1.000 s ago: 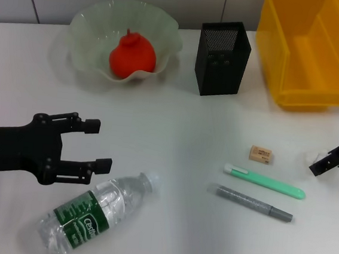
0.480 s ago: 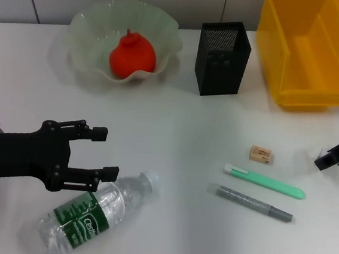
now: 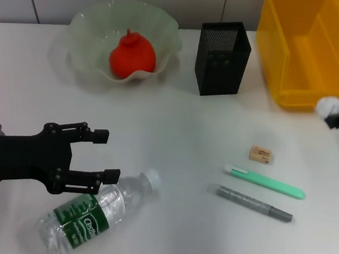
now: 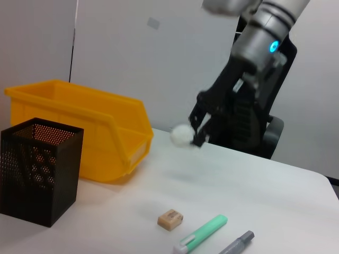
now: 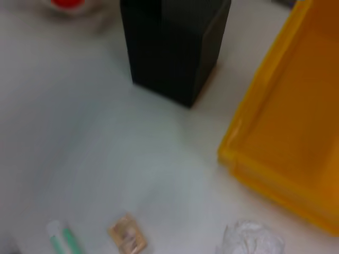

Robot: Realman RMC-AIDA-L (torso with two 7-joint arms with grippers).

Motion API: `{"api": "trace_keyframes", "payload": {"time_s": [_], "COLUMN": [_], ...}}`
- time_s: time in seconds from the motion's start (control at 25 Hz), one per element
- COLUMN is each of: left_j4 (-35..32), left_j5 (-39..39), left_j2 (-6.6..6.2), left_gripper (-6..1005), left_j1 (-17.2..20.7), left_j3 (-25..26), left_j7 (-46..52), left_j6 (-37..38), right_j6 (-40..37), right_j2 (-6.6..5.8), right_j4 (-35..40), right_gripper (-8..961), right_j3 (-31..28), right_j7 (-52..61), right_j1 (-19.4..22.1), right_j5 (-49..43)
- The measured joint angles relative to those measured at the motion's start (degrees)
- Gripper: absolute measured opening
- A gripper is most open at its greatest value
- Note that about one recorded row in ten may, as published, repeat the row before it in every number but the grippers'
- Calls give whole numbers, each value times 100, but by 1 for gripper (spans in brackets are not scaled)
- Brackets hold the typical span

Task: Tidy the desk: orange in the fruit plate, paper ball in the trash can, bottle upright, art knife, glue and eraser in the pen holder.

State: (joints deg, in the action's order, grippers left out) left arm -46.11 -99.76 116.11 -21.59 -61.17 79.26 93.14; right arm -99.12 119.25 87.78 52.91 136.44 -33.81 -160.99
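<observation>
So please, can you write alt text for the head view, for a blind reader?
The right gripper holds a small white paper ball raised beside the large yellow plastic trash can. The open left gripper hovers by a clear plastic bottle lying on the white table.

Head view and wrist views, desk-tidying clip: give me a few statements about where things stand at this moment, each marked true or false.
1. The orange sits in the fruit plate. True.
2. The bottle stands upright. False: it lies on its side on the desk, beside the left tool.
3. The right tool holds the paper ball above the desk near the trash can. True.
4. The eraser is inside the pen holder. False: it lies on the desk, near a green stick.
5. The left tool is shut on the bottle. False: it is open, next to the bottle's neck.
</observation>
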Motion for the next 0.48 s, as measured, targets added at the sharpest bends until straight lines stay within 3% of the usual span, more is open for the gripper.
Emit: {"api": "trace_keyframes", "payload": {"time_s": [0.24, 0.48], "left_j4": [42, 86], "left_j5": [2, 3], "left_j2": [7, 24], "left_gripper": [803, 800], "left_j1": [18, -10], "left_j3": [0, 0], "left_j7": [-86, -117], "left_j6": [-6, -6], "right_j6": [371, 1637], "right_j2": [3, 5], "right_j4": [368, -39], "right_gripper": [336, 334], "right_j3": [-37, 73], "right_j7": [56, -91], "right_j1": [26, 53], "right_j5": [-13, 2]}}
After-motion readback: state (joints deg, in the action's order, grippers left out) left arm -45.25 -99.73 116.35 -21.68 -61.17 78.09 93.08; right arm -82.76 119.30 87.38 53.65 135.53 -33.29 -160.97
